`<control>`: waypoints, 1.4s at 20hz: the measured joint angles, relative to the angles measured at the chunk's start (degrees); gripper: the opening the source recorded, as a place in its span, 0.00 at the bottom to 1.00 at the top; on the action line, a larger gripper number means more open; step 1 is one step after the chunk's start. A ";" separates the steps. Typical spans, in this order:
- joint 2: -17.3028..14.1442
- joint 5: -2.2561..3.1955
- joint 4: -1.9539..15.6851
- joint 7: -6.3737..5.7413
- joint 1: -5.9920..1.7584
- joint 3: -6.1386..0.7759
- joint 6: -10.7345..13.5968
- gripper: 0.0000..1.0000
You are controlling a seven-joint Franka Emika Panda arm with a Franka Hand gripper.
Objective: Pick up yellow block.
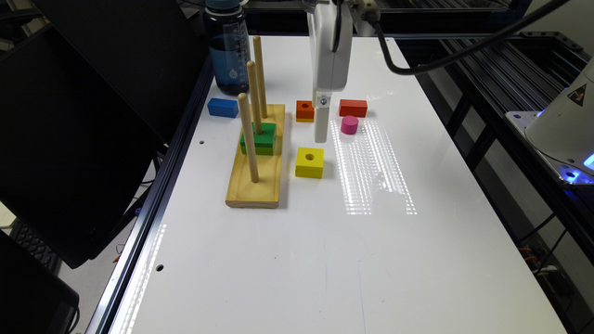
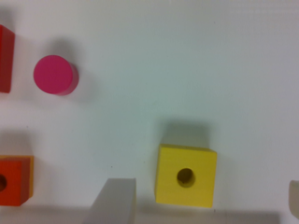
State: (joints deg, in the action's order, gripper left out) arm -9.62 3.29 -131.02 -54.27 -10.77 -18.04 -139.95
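Yellow block (image 1: 309, 162) lies flat, bare table (image 1: 325, 260) on its open sides.

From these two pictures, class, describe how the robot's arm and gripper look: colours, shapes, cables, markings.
The gripper is white: a flat, boxy body narrowing to a slim pale tip fixed by a small screw. A thick black cable loops away from the wrist. The white base carries a triangular warning sticker and glowing blue lights.

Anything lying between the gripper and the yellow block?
No. In the exterior view only bare white table separates the gripper from the yellow block.
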 joint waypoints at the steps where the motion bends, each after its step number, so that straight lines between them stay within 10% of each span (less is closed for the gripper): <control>1: 0.00 0.00 0.01 0.00 0.00 0.00 0.00 1.00; 5: -0.79 0.24 -0.09 -0.10 -0.02 0.00 -0.34 1.00; 11: -5.32 2.90 0.09 -1.99 -0.08 0.18 -4.18 1.00; 20: -6.36 3.12 -0.02 -2.08 -0.07 0.29 -4.96 1.00; 24: -10.37 5.34 0.24 -3.38 -0.08 0.79 -8.53 1.00; 28: -10.95 6.09 0.71 -4.07 -0.04 0.79 -8.81 1.00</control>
State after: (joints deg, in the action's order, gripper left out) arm -20.57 9.37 -130.31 -58.34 -10.81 -17.25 -148.76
